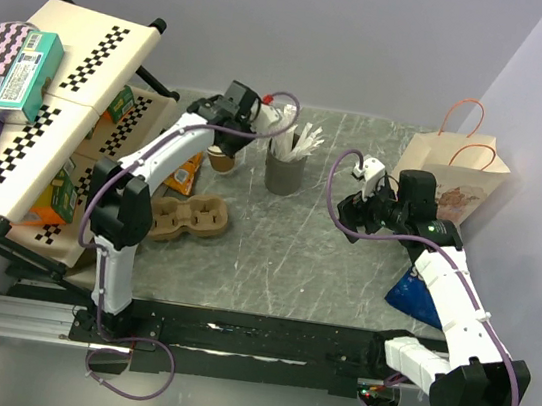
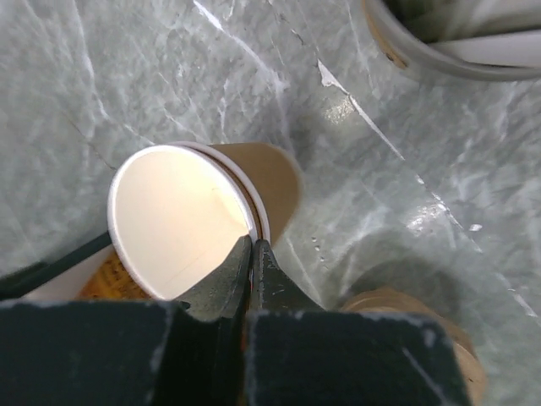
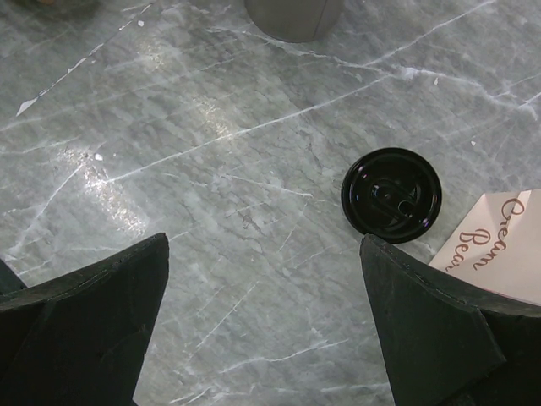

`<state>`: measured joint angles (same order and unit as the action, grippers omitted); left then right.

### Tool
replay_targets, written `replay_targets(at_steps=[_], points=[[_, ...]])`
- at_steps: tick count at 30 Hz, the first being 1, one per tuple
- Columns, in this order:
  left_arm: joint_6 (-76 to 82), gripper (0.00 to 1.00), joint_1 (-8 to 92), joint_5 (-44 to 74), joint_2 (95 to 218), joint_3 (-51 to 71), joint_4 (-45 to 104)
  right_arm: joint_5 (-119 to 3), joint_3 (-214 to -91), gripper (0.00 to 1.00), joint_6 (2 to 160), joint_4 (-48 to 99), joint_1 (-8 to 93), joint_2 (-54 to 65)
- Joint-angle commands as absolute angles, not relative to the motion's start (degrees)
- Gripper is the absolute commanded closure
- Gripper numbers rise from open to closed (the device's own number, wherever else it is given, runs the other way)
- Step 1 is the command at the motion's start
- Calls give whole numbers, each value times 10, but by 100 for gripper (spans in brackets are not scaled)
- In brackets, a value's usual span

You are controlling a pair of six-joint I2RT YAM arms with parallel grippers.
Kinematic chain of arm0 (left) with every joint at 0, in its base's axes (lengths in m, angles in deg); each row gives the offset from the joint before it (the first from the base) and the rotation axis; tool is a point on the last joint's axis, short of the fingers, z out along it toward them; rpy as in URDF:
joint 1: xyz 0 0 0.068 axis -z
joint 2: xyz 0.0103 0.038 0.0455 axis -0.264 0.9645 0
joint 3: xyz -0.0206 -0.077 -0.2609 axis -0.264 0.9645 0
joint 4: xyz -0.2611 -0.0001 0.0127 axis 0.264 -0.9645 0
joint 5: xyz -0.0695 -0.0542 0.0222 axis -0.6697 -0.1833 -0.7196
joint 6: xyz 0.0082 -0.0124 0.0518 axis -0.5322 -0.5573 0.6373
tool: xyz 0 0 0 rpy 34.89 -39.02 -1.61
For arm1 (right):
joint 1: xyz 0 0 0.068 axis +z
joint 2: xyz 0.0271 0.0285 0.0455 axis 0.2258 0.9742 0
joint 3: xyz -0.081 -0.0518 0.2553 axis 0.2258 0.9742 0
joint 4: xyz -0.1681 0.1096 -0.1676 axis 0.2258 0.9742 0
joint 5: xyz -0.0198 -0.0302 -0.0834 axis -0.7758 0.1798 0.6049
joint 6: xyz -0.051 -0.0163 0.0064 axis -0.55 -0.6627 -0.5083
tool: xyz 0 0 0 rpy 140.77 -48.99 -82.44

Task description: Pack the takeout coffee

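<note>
From above, with the arm bases at 6 o'clock, the nearest thing on the marble table [image 1: 272, 264] is a blue pouch [image 1: 413, 294]. It lies at about 4 o'clock, beside the right arm. At 9 o'clock sits the moulded cardboard cup carrier [image 1: 188, 219], just right of the left arm's elbow. Past it, along the table's 9 to 10 o'clock edge, a slanted rack [image 1: 75, 85] carries boxed goods.

The right gripper [image 3: 264, 245] hovers at 3 o'clock above the marble, its jaws spread wide with nothing between them. In its wrist view a black lid [image 3: 391, 194] lies flat on the table. The lid is at 2 o'clock from the gap between the fingers, near the right-hand finger and touching neither. At the lid's 4 o'clock is the corner of a pale printed paper [image 3: 499, 245] with brown script lettering.

Farther off, at 11 o'clock, the left gripper [image 2: 251, 247] is pinched tight on the rim of an open kraft-paper cup [image 2: 182, 220]. One finger is inside against the white wall and the other outside on the brown. The cup hangs above the table. A second rim shows just under the first, but I cannot tell whether two cups are nested.

Just right of it, at 12 o'clock and apart, stands a grey cup [image 1: 283, 172] of white sticks [image 1: 305, 139]. Farthest, at 2 o'clock, a brown paper bag [image 1: 457, 174] with orange handles stands by the wall.
</note>
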<state>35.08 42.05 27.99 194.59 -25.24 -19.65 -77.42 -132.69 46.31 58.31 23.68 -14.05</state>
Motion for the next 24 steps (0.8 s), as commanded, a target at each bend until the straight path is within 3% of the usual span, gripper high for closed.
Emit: replay_targets(at_steps=[1, 4, 6, 13, 24], points=[[400, 99, 434, 369, 1923, -239, -140, -785, -1335, 0, 473, 559, 240, -142], [340, 99, 405, 181, 1973, -378, -287, -782, -1341, 0, 469, 568, 240, -138], [305, 99, 410, 159, 1978, -402, -308, -778, -1343, 0, 475, 565, 239, -135], [260, 99, 416, 200, 1871, -214, -179, -781, -1382, 0, 678, 525, 240, -99], [185, 99, 476, 117, 1722, -34, -114, -738, -1374, 0, 893, 447, 308, -61]])
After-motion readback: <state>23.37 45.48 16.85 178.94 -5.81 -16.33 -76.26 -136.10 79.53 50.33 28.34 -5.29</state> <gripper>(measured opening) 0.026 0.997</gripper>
